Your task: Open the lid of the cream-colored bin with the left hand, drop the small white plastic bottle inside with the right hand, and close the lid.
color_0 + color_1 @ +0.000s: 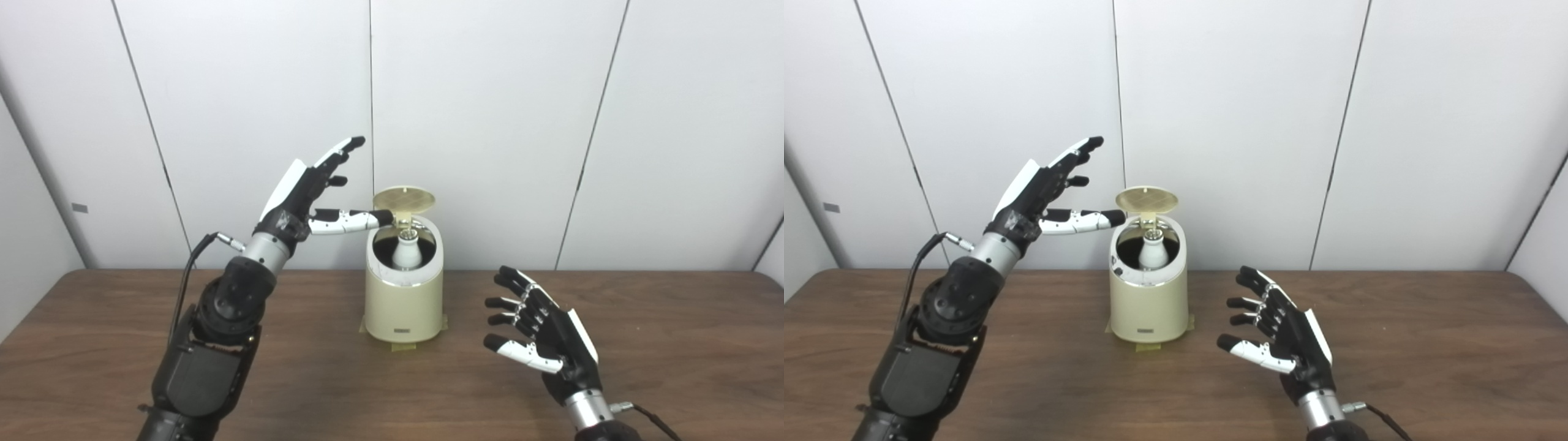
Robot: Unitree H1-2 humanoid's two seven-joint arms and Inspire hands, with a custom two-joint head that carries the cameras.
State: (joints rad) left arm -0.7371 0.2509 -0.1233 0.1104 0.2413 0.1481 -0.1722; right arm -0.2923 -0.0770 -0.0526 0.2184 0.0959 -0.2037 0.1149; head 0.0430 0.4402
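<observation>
Bottle stands upright inside the bin, lower part hidden by the rim. Lid tilted up at the back. Left hand raised beside the lid, fingers spread, thumb tip near the hinge; contact unclear. Right hand above the worktop, spread, empty.

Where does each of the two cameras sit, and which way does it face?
Left eye view: on the head, looking forward and down at the table; both arms enter from below, left hand raised, right hand low.
Right eye view: beside it, slightly to the right, same direction, same arms.
Shared: the bin, lid up, bottle inside, against white wall panels.
</observation>
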